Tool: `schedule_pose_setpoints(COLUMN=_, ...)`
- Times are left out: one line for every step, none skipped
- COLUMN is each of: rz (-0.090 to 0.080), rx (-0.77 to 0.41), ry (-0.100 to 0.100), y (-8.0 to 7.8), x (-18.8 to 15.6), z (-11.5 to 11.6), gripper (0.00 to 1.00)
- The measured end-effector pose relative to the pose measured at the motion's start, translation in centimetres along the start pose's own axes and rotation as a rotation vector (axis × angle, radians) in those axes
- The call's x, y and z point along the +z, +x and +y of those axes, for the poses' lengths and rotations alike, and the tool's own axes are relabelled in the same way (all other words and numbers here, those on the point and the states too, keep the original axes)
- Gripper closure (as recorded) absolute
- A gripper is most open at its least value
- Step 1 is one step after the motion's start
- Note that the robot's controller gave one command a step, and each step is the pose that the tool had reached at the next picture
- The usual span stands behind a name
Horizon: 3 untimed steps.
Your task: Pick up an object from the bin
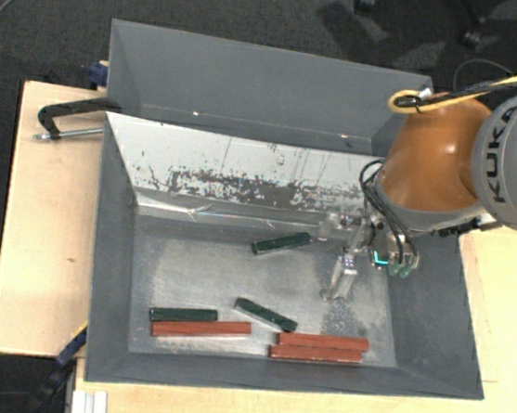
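Note:
My gripper hangs over the right part of the bin floor, fingers pointing down, with nothing seen between them. A dark green bar lies tilted just to its left, near the back wall. Below the gripper, two red-brown bars lie side by side along the front right of the floor. A small dark green bar lies tilted to the lower left of the gripper.
At the front left lie a long red-brown bar and a dark green bar side by side. The arm with its orange cover reaches in over the bin's right rim.

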<state>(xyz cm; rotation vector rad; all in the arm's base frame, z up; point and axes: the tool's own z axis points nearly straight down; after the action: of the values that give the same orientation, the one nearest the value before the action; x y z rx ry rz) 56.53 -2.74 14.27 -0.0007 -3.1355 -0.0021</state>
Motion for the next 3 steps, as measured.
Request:
schedule_pose_setpoints(rz=-0.002, rx=0.052, ry=-0.003, y=-3.0, x=7.6, z=5.4, gripper=0.00)
schedule_pose_setpoints(rz=-0.009, rx=0.055, ry=0.000, y=-3.2, x=7.1, z=5.0, gripper=1.00)
schedule_pose_setpoints(rz=-0.021, rx=0.079, ry=-0.002, y=-3.3, x=-10.6, z=5.5, gripper=1.00)
